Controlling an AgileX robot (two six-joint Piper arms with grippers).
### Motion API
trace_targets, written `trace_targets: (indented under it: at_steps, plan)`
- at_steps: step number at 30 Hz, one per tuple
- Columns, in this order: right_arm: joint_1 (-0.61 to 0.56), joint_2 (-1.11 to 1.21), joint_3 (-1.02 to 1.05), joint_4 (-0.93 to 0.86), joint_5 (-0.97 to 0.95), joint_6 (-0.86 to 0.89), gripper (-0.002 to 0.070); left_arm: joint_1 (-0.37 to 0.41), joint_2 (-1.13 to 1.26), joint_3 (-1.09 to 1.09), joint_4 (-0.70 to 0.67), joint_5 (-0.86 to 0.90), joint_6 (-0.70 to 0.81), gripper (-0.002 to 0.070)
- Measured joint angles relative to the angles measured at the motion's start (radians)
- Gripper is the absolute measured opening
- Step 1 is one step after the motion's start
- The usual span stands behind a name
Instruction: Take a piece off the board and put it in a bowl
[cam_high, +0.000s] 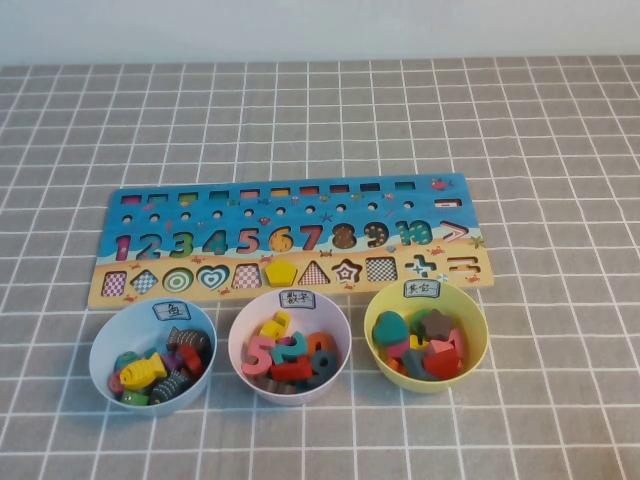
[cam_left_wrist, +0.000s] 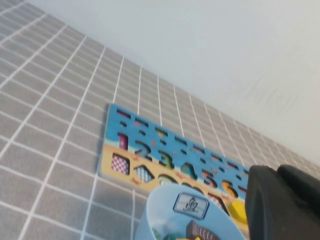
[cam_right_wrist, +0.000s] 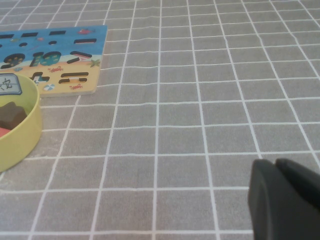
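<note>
**Nothing lifted yet: yellow pentagon waits in its slot**

The board (cam_high: 292, 238) lies across the middle of the bench, long side running left to right, and the piece (cam_high: 280, 271) sits flat in the tan strip along the board's near edge, roughly mid-row. Just beside that edge stand three bowls: a light blue bowl (cam_high: 105, 350) toward the left, a pale pink bowl (cam_high: 241, 335) in the middle, and the bowl (cam_high: 378, 312) that counts, yellow-green with its white label, toward the right and already carrying several shapes.

Neither arm shows in the high view. The left gripper (cam_left_wrist: 282, 205) hangs in the air short of the blue bowl, on its near side; the right gripper (cam_right_wrist: 285, 200) hovers over bare cloth toward the right edge. Released or clenched? Clenched, both of them.

So this reads as the opening step, the approach. Next call, in my judgement: one arm comes over the strip, drops squarely onto the pentagon with its claw spread, and pinches the thin edges without catching its patterned neighbours.
</note>
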Motion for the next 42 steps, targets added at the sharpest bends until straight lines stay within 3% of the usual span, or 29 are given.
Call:
trace_targets:
  at_steps: [6, 10, 17, 30, 42]
  plan:
    - [0.0, 0.0, 0.0, 0.0, 0.0, 0.0, -0.0017, 0.0, 0.0, 0.0, -0.017, -0.061, 0.035, -0.0002]
    - [0.0, 0.0, 0.0, 0.0, 0.0, 0.0, -0.0017, 0.0, 0.047, -0.081, -0.017, 0.004, 0.035, -0.0002]
    - [0.0, 0.0, 0.0, 0.0, 0.0, 0.0, -0.0017, 0.0, 0.439, -0.413, 0.051, 0.303, 0.045, -0.0002]
    - [0.0, 0.0, 0.0, 0.0, 0.0, 0.0, -0.0017, -0.002, 1.206, -1.056, 0.08, 0.747, 0.319, -0.0002]
    - [0.0, 0.0, 0.0, 0.0, 0.0, 0.0, -0.0017, -0.225, 1.684, -1.529, 0.215, 0.974, 0.411, -0.0002]
